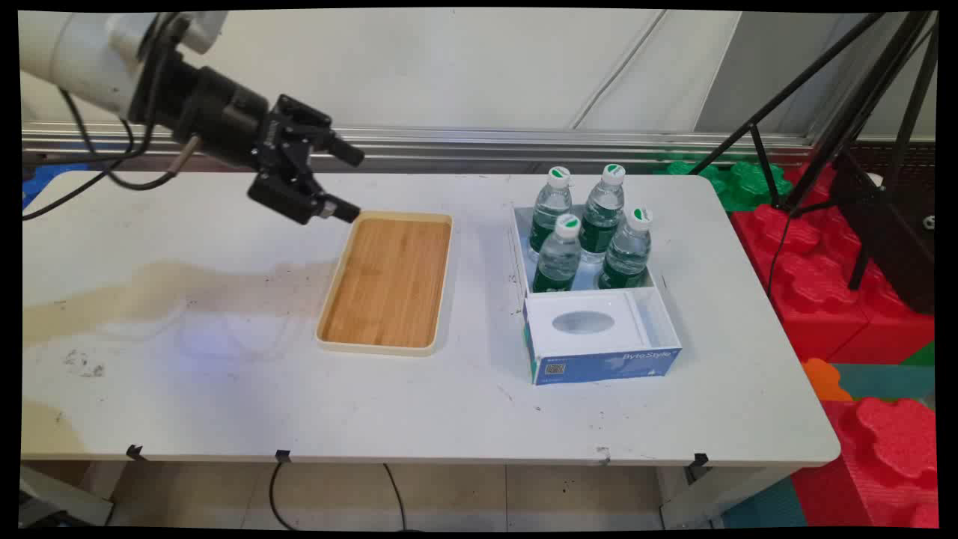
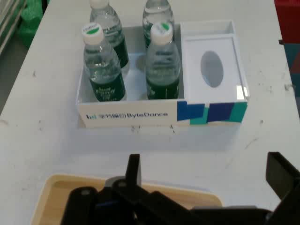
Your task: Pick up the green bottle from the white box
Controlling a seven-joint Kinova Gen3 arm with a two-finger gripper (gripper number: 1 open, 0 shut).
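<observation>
Your gripper (image 1: pixel 352 183), fingers apart and empty, hovers beside the bamboo tray (image 1: pixel 387 282); dipping risks clipping its rim.

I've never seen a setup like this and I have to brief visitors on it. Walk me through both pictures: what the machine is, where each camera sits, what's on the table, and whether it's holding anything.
The machine is a white robot arm ending in a black two-finger gripper. The main view comes from a fixed camera above the table's near side, looking down across it toward a wall. The hand view comes from a camera on the hand itself, so the gripper rises from its bottom edge.

On the white table lies an empty wooden tray. Beside it stands a white box with four water bottles upright in one compartment; its other compartment has a white lid with an oval opening.

The gripper hangs above the tray's far corner, open, holding nothing.
</observation>
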